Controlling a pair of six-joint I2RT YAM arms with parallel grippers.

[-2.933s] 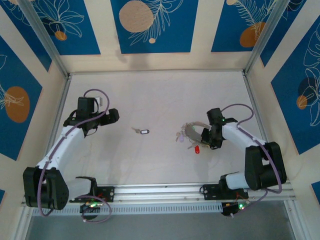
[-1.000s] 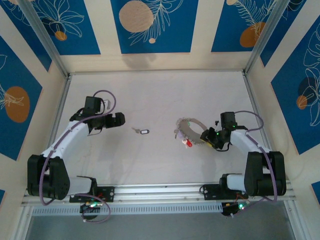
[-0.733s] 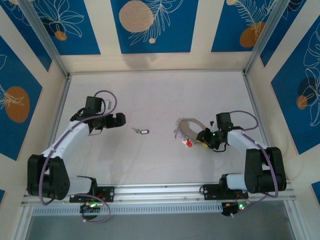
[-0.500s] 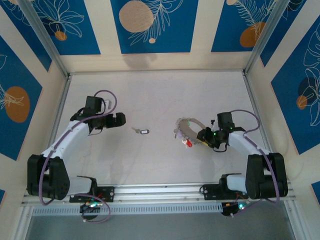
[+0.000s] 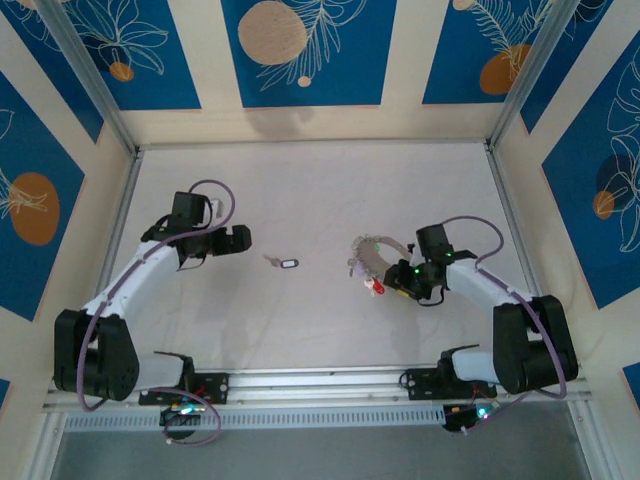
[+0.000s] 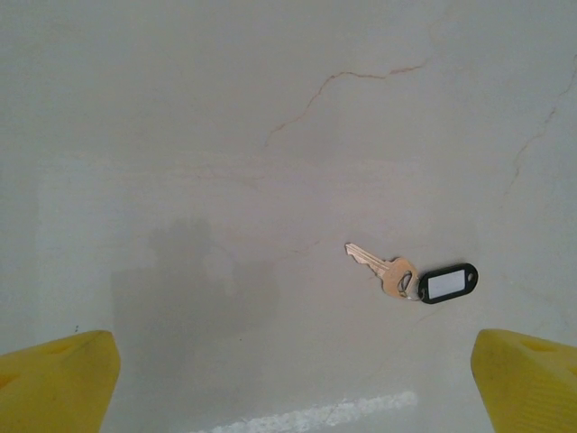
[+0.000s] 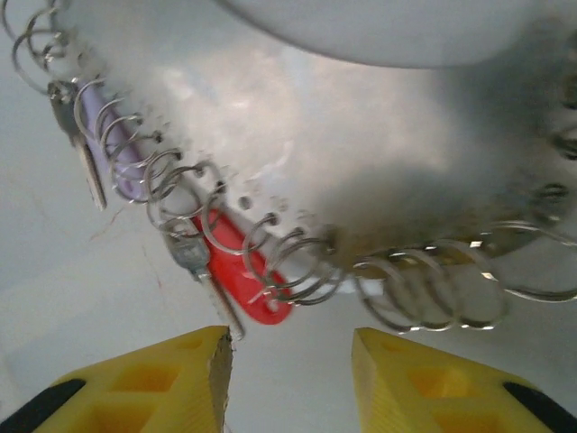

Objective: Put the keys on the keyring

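The right gripper [image 7: 288,374] has edged back in toward the keyring [image 7: 361,144], its jaws partly apart and holding nothing, with the red-tagged key [image 7: 242,263] just ahead of them. The black-tagged key [image 5: 284,263] lies well left of the keyring. Beyond it the left gripper [image 5: 237,240] is spread wide and empty. A careless close could snag the small rings and drag the keyring away.
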